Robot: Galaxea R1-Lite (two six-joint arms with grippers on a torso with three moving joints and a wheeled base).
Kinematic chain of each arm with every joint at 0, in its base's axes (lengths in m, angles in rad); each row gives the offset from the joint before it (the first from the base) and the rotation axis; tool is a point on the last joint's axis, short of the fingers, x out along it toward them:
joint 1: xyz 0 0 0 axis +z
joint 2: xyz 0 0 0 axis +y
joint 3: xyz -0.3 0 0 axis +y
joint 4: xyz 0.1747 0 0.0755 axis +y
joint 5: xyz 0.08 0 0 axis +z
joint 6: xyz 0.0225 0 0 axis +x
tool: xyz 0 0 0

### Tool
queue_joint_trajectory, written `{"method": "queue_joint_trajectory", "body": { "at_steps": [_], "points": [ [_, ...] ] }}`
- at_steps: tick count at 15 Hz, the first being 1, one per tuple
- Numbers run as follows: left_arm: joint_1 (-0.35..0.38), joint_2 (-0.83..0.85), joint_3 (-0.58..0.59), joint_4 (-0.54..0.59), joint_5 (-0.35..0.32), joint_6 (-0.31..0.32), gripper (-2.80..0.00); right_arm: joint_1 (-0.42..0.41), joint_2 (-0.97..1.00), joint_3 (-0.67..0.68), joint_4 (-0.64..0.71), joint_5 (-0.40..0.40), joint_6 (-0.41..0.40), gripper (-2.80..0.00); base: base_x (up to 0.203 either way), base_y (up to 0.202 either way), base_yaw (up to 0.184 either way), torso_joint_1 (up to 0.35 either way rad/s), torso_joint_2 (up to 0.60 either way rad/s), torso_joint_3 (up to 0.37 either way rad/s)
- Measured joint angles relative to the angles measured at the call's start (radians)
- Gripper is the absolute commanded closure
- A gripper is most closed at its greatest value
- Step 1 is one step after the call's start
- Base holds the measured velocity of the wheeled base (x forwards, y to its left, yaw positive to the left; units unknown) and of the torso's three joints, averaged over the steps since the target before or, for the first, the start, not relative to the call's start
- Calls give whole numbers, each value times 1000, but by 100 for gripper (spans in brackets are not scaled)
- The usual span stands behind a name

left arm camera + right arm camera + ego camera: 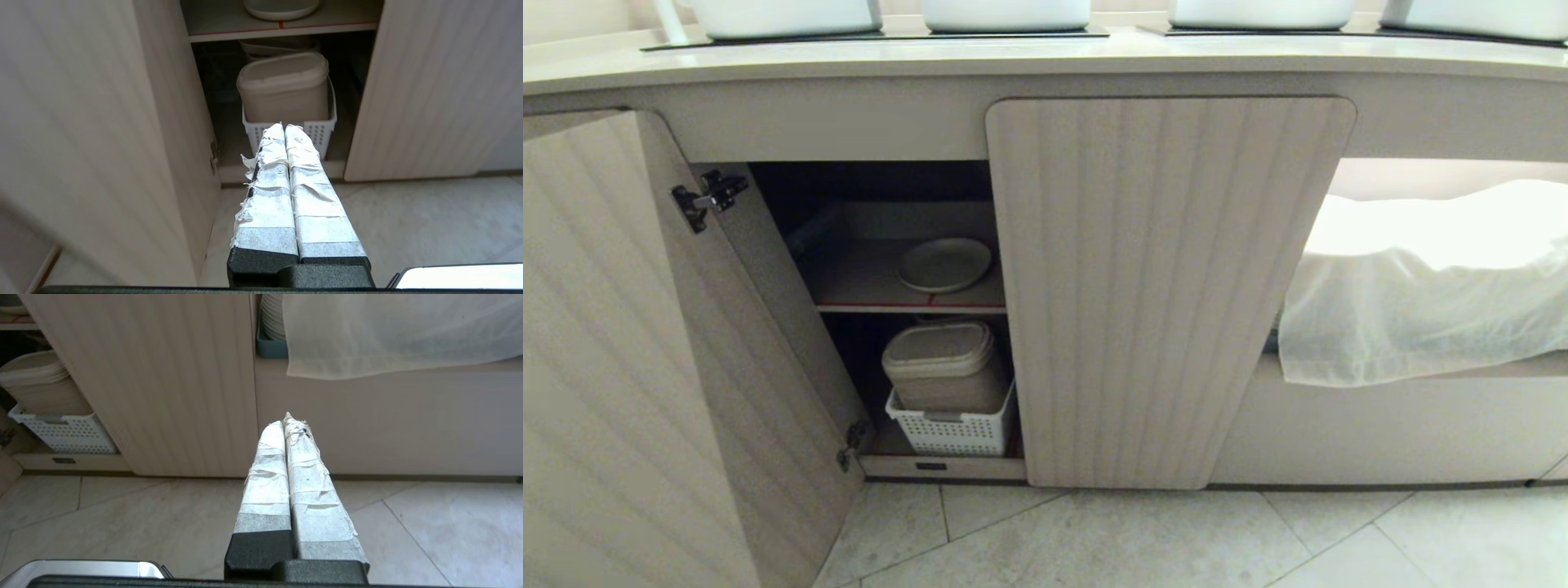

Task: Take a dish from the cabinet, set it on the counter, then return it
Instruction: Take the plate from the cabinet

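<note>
The off-white dish [945,264] lies flat on the red-edged upper shelf [866,282] inside the beige fluted cabinet [1168,286]; its front rim also shows in the left wrist view [281,9]. The cabinet's left door [621,351] hangs open, the right door is closed. The cream counter [1045,57] runs across the top. Neither arm appears in the head view. My left gripper [284,127] is shut and empty, low before the open compartment, well short of the dish. My right gripper [286,422] is shut and empty, facing the closed door and the neighbouring unit.
Under the shelf a white perforated basket [952,425] holds a beige lidded container [943,363]. White pots [1005,12] stand on black panels on the counter. A white cloth [1429,286] drapes the unit to the right, with stacked plates [273,318] behind it. Pale floor tiles [1135,539] lie below.
</note>
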Motion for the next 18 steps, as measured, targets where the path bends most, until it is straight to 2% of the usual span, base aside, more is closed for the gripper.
{"method": "queue_joint_trajectory", "body": {
  "at_steps": [5, 18],
  "points": [
    [0, 0, 0, 0, 0, -2, 0, 0, 0, 0, -1, 1, 0, 0, 182, 0, 2, 7, 3, 4],
    [0, 0, 0, -1, 2, -11, 0, 0, 0, 0, -1, 0, 0, 0, 0, 0, 0, 0, 0, 0]
  ]
}}
